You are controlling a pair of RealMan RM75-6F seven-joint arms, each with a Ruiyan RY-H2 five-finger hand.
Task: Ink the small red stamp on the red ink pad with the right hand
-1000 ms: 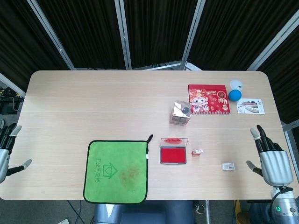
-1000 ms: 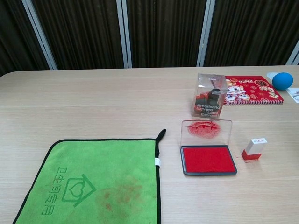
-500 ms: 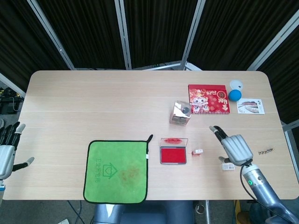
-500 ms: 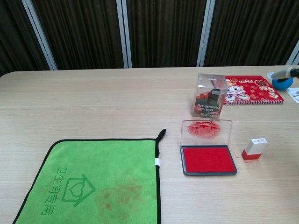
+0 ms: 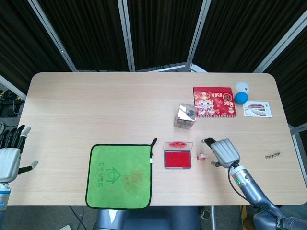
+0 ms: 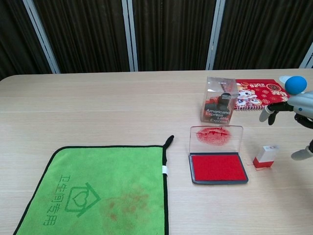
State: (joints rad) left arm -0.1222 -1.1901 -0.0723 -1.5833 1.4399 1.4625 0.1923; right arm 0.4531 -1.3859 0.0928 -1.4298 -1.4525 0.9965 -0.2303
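Head view: right hand [image 5: 224,151] hovers with fingers spread, empty, the small red-and-white stamp [image 5: 203,155] just beside its fingertips; left hand [image 5: 9,158] open at the tabletop [image 5: 96,105] edge. Chest view: stamp [image 6: 265,156] stands below the fingers [image 6: 268,112], right of the open red ink pad [image 6: 218,167].

Ink pad [image 5: 178,159] sitting mid-table, stamp [image 5: 203,155] just beside at 3 o'clock. Right hand [image 5: 223,151] hovering at stamp's 3 o'clock. Cloth [image 5: 120,176] lying at pad's 9. Clear box [image 5: 184,116] standing at pad's 12, booklet [image 5: 214,102] at 1.
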